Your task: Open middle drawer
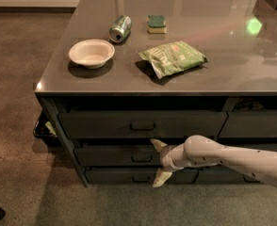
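Note:
The middle drawer (110, 155) is a wide, low dark-grey front, second of three stacked under the counter. Its small loop handle (142, 157) sits at its centre. My gripper (158, 161) is open just right of that handle, in front of the drawer. One pale finger (157, 144) points up at the drawer's top edge and the other (161, 178) hangs down over the lowest drawer (115, 175). The fingers do not close on the handle. The white arm (223, 159) comes in from the lower right.
The taller top drawer (129, 125) is above. On the grey countertop (232, 65) lie a white bowl (91, 53), a tipped can (120, 28), a sponge (156, 24) and a green chip bag (172, 58). More drawers (256, 125) are at the right. A dark bin stands on the floor at the cabinet's left side.

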Controlling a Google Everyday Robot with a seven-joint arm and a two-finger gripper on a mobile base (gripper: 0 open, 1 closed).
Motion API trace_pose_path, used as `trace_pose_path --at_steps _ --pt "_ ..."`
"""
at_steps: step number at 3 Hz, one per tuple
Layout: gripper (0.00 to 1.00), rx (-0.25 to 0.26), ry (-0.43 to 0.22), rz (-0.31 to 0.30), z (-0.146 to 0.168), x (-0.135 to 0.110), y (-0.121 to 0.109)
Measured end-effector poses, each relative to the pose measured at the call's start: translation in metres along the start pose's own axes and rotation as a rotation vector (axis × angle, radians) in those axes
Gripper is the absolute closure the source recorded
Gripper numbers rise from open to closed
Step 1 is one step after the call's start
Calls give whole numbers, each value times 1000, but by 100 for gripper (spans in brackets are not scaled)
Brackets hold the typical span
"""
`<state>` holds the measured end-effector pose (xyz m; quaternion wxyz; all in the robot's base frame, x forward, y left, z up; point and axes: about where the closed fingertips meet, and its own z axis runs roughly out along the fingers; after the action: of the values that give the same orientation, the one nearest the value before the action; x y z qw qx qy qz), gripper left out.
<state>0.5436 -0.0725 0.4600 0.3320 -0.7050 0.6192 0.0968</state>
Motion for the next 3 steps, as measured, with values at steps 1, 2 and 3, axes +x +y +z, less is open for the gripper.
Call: trace_pose_path --at_steps 1,2,3 --pt "0 -28 16 42 8 18 2" --pt "0 -75 24 85 20 34 10" --pt "0 -101 23 100 27 40 14"
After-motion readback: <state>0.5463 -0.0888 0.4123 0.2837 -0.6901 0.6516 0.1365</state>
